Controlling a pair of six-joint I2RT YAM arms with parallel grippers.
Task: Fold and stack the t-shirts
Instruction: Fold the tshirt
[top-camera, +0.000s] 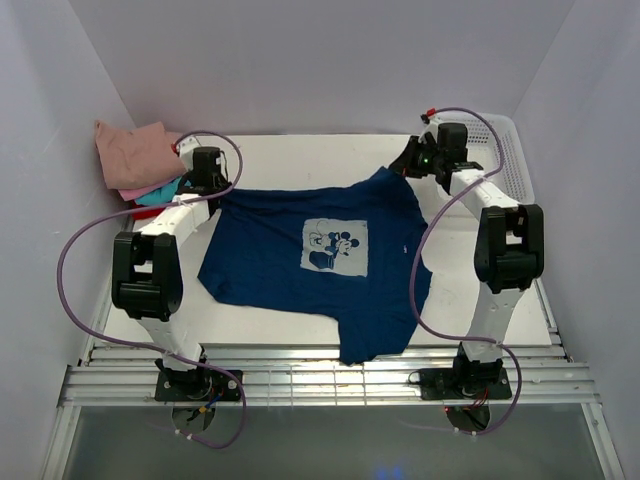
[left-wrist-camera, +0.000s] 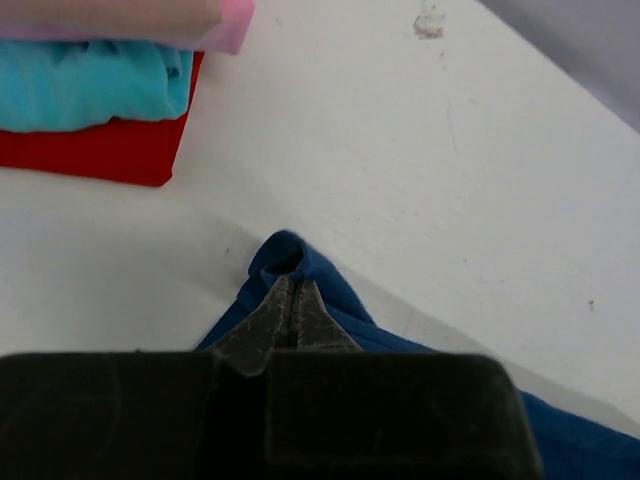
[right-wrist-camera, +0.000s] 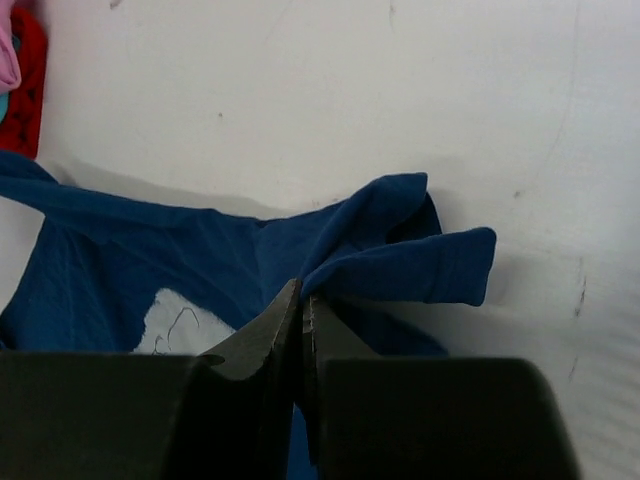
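Both arms rise from bases just past the near hem of the navy tee (top-camera: 290, 260). Their elbows are high and their forearms reach along the tee's two sides toward its far edge. The tee lies spread print-up on the white table (top-camera: 300, 150). At its far left corner, the left gripper (left-wrist-camera: 291, 290) has its fingers pressed together on a bunch of cloth. At its far right corner, the right gripper (right-wrist-camera: 300, 292) is pinched on folded fabric. Beyond the far left corner sits the stack of folded tees (top-camera: 135, 160): dusty-pink, pink, teal and red. Beyond the far right corner stands the white mesh basket (top-camera: 505, 150).
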